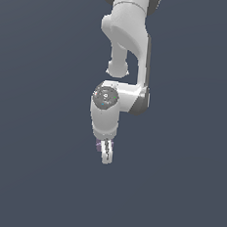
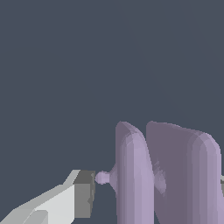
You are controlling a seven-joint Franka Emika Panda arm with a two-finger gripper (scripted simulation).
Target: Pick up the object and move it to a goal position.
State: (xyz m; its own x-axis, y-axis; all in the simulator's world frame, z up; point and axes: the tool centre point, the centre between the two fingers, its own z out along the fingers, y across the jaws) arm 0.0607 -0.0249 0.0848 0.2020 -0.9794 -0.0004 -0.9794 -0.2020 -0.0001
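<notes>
White arm (image 1: 127, 33) hangs down from the upper edge of the exterior view, wrist joint bent, with the gripper (image 1: 105, 153) pointing downward at its lower end. Background is a flat, uniform dark slate-blue surface with no visible edge or texture; whether the gripper is above it or touching it cannot be told. The object (image 1: 98, 145), a pale lilac piece, shows only as a small purple sliver at the gripper, on the side toward the exterior view's left, mostly hidden by the white fingers (image 1: 107, 152). Wrist view gives a close look: the object (image 2: 168, 175) fills much of the frame as two rounded, upright purple bars side by side, joined by a narrower neck between them. A small purple stub sticks out from the nearer bar toward one finger. That finger (image 2: 65, 199) is white with a dark grey pad at its tip; the pad sits just beside the stub, and a thin gap seems to remain, though contact is hard to judge. The opposite finger is barely visible at the frame's edge past the far bar. Jaws sit either side of the object; whether they are gripping it or spread loose I cannot tell.
</notes>
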